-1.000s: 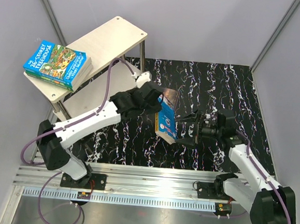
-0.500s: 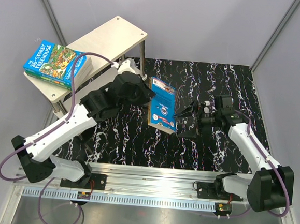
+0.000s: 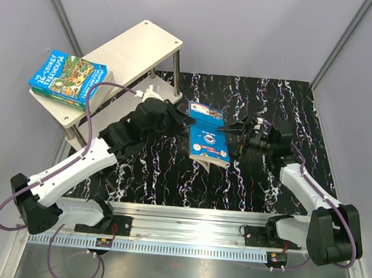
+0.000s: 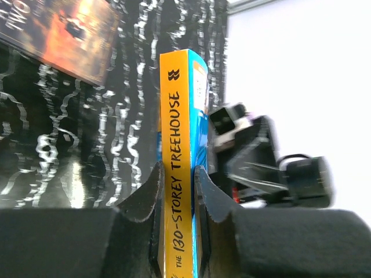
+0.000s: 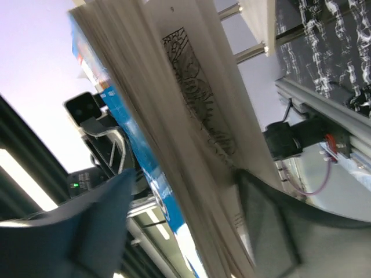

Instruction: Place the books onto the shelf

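Closing right end effector point(image 3: 231, 139) astride book point(image 3: 205, 140)

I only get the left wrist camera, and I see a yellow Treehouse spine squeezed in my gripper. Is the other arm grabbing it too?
Observer: Not yet. The right gripper is open, its fingers either side of the page edge of the 130-Storey Treehouse book.
Operator: Is anything put away already?
Observer: Yes. A 26-Storey Treehouse book lies at the left end of the upper board of the shelf.
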